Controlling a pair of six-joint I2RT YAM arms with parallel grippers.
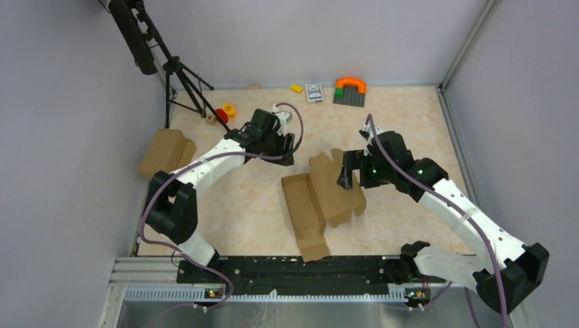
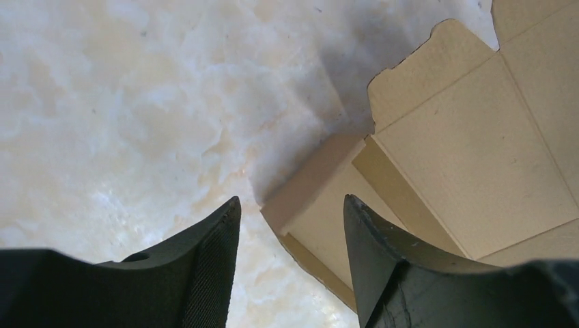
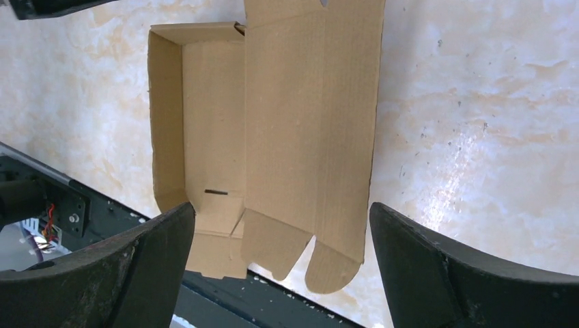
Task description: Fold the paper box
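The paper box (image 1: 321, 198) lies in the middle of the table, plain brown and partly folded. One half is a shallow tray with raised walls, and a wide lid panel with rounded flaps lies flat beside it. My left gripper (image 1: 289, 156) hovers by the box's far left corner. In the left wrist view this gripper (image 2: 291, 200) is open, and that corner of the box (image 2: 471, 171) shows between its fingers without touching them. My right gripper (image 1: 345, 176) hangs over the box's right side. Seen from the right wrist it (image 3: 282, 205) is wide open, with the box (image 3: 300, 123) below it.
A bulkier brown carton (image 1: 166, 152) sits at the left wall beside a black tripod (image 1: 179, 75). Small toys lie along the back: red and yellow pieces (image 1: 224, 113), a yellow brick (image 1: 296, 87), a small card box (image 1: 314, 91), a grey plate with an orange arch (image 1: 349, 91). A black rail (image 1: 300, 270) runs along the near edge.
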